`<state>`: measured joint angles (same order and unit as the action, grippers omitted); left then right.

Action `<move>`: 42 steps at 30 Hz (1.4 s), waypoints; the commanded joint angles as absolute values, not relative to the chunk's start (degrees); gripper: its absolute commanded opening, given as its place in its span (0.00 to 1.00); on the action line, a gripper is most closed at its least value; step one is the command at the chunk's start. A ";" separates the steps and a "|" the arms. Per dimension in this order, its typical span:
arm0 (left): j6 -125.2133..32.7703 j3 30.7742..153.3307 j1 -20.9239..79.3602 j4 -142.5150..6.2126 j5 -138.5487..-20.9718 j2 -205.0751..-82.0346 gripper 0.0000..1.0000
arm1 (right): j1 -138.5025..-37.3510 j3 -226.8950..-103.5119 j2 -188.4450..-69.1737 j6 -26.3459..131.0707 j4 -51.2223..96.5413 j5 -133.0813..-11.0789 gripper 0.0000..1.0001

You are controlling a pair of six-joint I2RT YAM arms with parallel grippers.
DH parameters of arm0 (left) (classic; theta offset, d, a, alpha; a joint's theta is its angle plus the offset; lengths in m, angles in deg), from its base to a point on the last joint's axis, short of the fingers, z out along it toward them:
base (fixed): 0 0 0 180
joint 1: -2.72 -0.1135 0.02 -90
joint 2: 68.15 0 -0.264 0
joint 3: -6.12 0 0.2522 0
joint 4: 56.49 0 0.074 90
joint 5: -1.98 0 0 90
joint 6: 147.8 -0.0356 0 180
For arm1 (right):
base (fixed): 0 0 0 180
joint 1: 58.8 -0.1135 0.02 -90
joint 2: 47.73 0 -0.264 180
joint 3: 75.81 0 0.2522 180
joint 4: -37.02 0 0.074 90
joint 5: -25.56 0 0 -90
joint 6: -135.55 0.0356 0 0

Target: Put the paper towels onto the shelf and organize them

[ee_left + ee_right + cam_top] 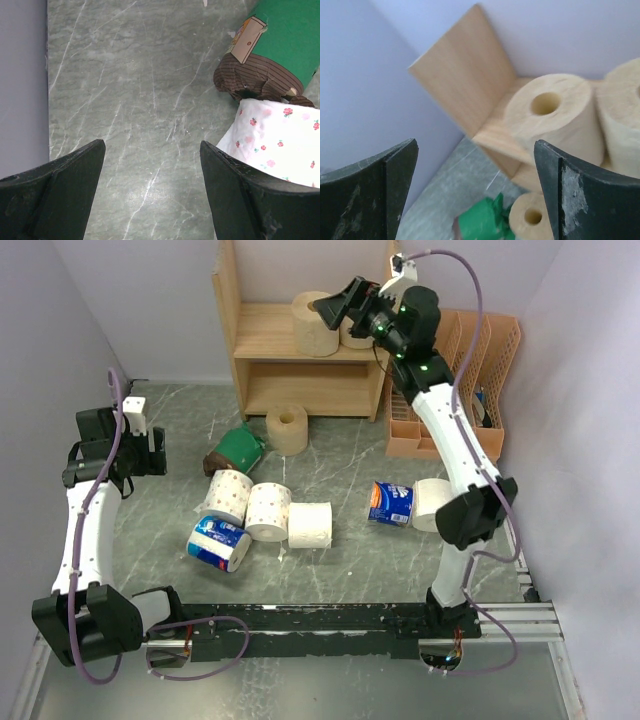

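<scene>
The wooden shelf stands at the back. Two tan rolls stand on its upper tier, also shown in the right wrist view. My right gripper is open and empty, held in the air just in front of them. A third tan roll and a green-and-brown roll lie on the floor before the shelf. A dotted white roll, two white rolls and a blue roll are clustered in the middle. Another blue roll and a white roll lie to the right. My left gripper is open and empty over bare floor, left of the green roll.
A peach-orange slotted organizer stands right of the shelf, beside the right arm. Grey walls close in on the left and right. The shelf's lower tier holds nothing visible. A black rail runs along the near edge.
</scene>
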<state>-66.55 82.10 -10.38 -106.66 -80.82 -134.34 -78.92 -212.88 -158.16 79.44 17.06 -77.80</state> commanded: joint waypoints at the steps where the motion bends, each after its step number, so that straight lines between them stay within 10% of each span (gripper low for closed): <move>1: -67.12 84.46 -10.93 -106.99 -78.78 -134.47 0.88 | -76.28 -205.56 -149.56 81.48 15.35 -93.85 1.00; 3: -67.07 84.40 -10.97 -106.99 -78.56 -134.26 0.88 | -73.29 -197.47 -147.72 90.70 21.53 -106.19 1.00; 8: -67.17 83.81 -10.86 -106.74 -78.40 -133.90 0.88 | -74.18 -176.18 -149.41 124.80 111.18 -145.18 1.00; 13: -67.03 83.54 -10.90 -106.64 -78.85 -133.53 0.88 | -70.67 -172.03 -145.64 98.61 90.35 -147.88 1.00; 15: -67.03 83.37 -10.90 -106.64 -79.16 -133.25 0.88 | -69.53 -176.03 -145.25 77.01 60.30 -142.91 1.00; 17: -66.97 83.15 -10.92 -106.58 -79.46 -133.03 0.88 | -73.12 -192.36 -149.41 45.69 11.45 -121.21 1.00; 21: -66.90 83.48 -10.91 -106.76 -79.50 -133.42 0.88 | -88.66 -213.84 -162.66 23.99 -23.48 -79.75 1.00; 29: -66.99 83.34 -10.90 -106.67 -80.08 -133.45 0.88 | -100.37 -181.10 -152.96 10.69 10.17 -40.27 1.00; 35: -67.12 82.17 -10.90 -105.94 -80.08 -133.12 0.88 | -100.22 -183.03 -156.55 9.25 -0.74 -49.04 0.99; 42: -67.16 82.31 -10.91 -105.97 -79.75 -133.49 0.88 | -102.46 -169.35 -156.14 -3.08 20.05 -44.61 0.68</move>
